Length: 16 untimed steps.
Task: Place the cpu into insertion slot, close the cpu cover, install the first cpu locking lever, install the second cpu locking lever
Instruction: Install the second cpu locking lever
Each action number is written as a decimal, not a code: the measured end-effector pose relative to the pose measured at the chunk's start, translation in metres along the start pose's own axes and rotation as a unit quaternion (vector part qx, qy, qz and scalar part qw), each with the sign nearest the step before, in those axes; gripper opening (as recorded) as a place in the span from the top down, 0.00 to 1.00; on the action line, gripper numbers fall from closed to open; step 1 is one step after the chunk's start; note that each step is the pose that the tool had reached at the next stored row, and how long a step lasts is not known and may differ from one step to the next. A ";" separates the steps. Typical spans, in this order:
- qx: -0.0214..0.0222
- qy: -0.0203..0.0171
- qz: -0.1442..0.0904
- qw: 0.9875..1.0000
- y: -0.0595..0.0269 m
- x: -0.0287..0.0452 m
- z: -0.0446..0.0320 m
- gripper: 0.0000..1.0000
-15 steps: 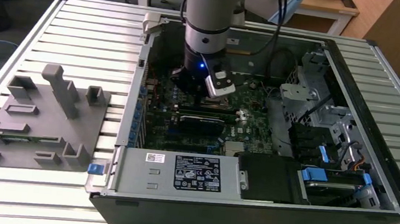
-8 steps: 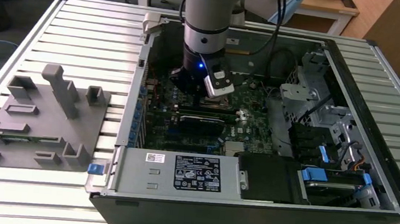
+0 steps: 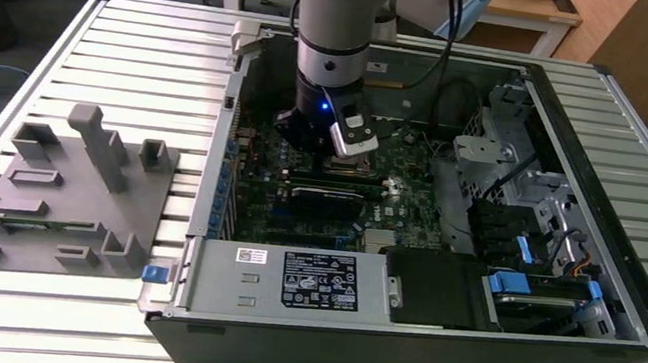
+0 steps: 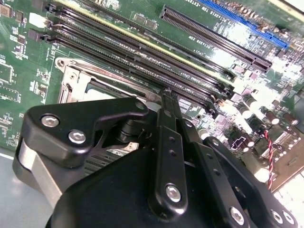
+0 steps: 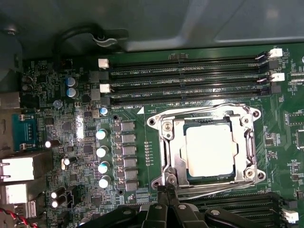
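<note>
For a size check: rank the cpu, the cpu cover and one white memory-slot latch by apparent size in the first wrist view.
1. cpu cover
2. cpu
3. white memory-slot latch

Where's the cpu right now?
In the first wrist view the cpu sits in the insertion slot, framed by the closed cpu cover, just below the memory slots. The gripper is at the cover's near edge.
</note>
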<state>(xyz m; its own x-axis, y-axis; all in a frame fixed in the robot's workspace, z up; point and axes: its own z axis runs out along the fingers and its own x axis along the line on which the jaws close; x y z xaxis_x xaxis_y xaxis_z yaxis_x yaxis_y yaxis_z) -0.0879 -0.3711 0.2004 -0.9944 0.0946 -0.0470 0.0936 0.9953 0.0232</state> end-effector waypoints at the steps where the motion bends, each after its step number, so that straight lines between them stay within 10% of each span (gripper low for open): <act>1: -0.001 0.000 0.000 1.000 0.0000 0.0000 0.0000 0.89; 16: -0.008 -0.004 0.000 1.000 -0.0005 0.0045 0.0021 0.89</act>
<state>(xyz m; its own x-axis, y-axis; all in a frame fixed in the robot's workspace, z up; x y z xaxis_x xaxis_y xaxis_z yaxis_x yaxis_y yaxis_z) -0.0923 -0.3712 0.1981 -0.9940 0.0952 -0.0545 0.0931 0.9949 0.0385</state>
